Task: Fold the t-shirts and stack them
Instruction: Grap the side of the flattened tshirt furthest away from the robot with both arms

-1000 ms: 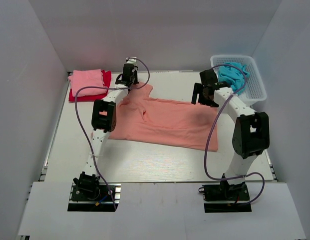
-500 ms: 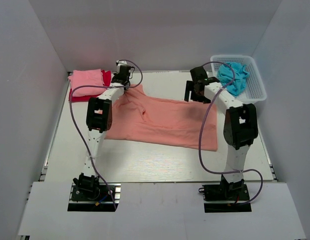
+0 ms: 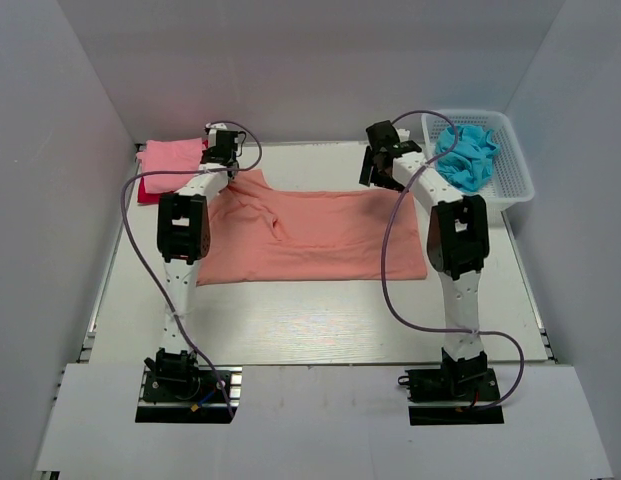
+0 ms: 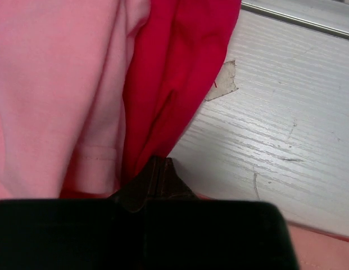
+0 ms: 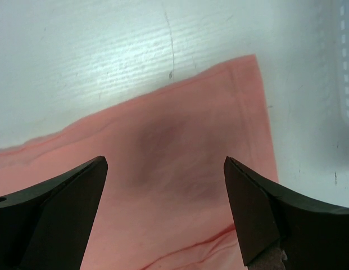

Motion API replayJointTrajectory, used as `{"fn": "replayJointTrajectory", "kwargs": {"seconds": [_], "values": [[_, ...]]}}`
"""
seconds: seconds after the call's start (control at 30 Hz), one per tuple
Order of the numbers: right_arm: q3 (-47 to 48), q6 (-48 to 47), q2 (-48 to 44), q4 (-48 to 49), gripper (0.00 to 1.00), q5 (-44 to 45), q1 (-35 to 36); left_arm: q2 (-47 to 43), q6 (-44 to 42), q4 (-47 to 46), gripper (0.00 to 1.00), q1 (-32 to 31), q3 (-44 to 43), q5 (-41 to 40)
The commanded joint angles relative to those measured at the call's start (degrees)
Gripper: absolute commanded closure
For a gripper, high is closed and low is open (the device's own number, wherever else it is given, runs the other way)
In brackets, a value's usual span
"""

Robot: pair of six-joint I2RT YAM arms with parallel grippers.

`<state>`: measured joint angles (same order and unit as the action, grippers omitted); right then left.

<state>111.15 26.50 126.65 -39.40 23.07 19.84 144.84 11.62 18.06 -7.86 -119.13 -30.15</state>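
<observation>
Your light is bright, even and diffuse. A soft shadow darkens the salmon-orange t-shirt (image 5: 219,112) between the right gripper (image 5: 164,163) jaws. The left gripper (image 4: 156,166) shows black, its detail lost.

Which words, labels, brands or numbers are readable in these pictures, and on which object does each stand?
None: the salmon-orange t-shirt, pink t-shirt, red t-shirt, turquoise t-shirt and white basket show no readable text.
</observation>
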Motion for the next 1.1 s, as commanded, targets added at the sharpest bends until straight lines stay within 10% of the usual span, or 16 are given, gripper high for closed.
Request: {"fn": "replayJointTrajectory", "kwargs": {"seconds": [0.0,0.57,0.9,1.07], "values": [[5.12,1.89,3.59,0.28,0.10,7.24,-0.59,-5.87,-0.45,1.80,1.00,0.56,0.48,1.84],[9.87,-0.05,14.85,3.62,0.10,16.05,-3.05,-6.93,-0.45,-0.40,1.00,1.09,-3.21,20.83],[8.12,0.30,14.24,3.28,0.51,9.28,-3.14,-8.78,-0.45,-1.54,1.00,1.09,-4.27,22.07],[6.44,1.45,11.87,3.63,1.00,8.83,-3.14,-13.95,-0.45,-1.71,1.00,1.09,-1.03,22.76]]}}
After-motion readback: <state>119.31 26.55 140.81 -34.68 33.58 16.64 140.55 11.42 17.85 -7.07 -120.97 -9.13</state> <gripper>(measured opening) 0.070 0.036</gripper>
